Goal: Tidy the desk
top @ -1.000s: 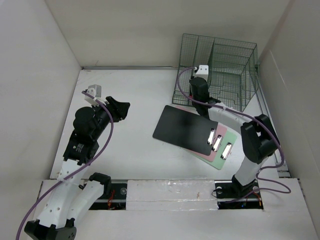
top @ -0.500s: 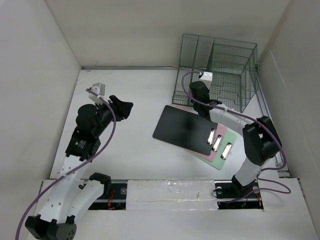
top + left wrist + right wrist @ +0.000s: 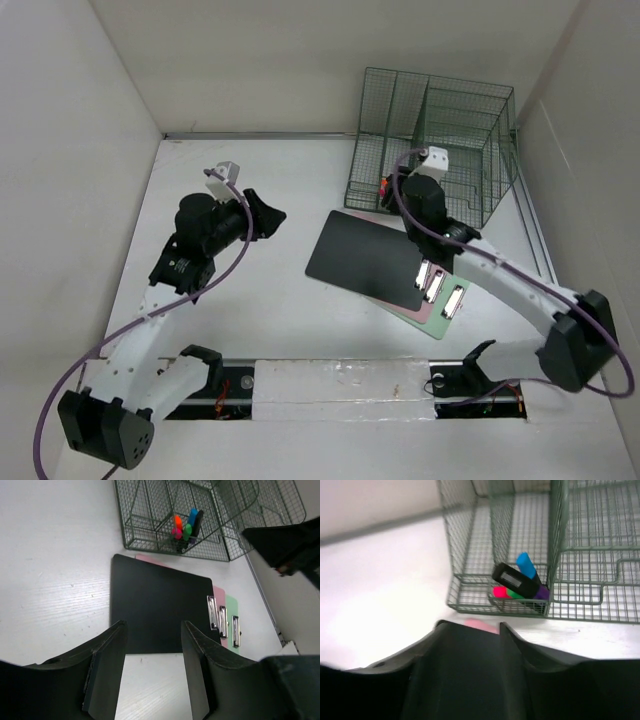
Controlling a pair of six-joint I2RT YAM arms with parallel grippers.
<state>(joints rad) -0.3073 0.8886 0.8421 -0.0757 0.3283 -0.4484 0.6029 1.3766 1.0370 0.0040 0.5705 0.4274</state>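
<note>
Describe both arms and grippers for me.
The left arm and right arm have white shells, black joints and a trailing purple cable. The left gripper and right gripper are matte black; a white camera box sits at each wrist.

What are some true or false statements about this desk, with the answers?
1. The black clipboard lies on top of the pink clipboard and green clipboard. True.
2. The markers lie loose on the desk. False: they stand in a front compartment of the wire rack.
3. The left gripper holds a marker. False: it is open and empty.
4. The wire rack sits at the desk's far right corner. True.
</note>
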